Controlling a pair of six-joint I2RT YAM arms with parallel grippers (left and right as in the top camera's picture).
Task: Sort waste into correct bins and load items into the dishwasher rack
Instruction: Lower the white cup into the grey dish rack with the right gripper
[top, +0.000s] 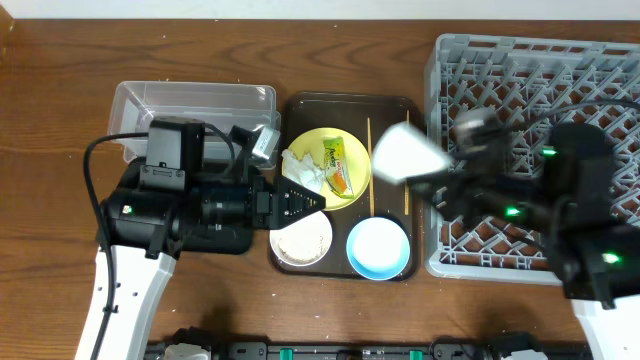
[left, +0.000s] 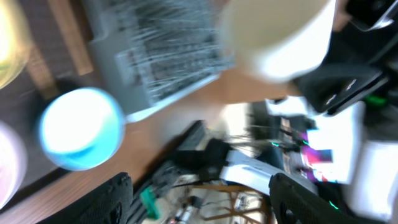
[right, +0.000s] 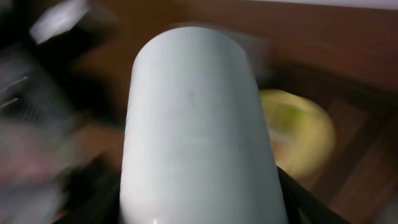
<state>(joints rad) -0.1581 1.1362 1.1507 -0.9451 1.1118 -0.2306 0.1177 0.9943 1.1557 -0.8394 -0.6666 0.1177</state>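
My right gripper (top: 438, 178) clamps a white cylindrical cup (top: 405, 152) mid-frame, just left of the grey lattice plastic dishwasher rack (top: 600, 70), nothing loaded; my left gripper (top: 308, 200) gapes empty over the dark brown serving tray (top: 345, 97), nothing there sorted yet

A blurred white cup (right: 196, 124) looms before the pale-yellow plate (right: 301, 134).

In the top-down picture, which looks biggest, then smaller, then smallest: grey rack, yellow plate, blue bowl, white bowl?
Grey rack, then yellow plate. The blue bowl and white bowl look alike, so they tie for smallest.
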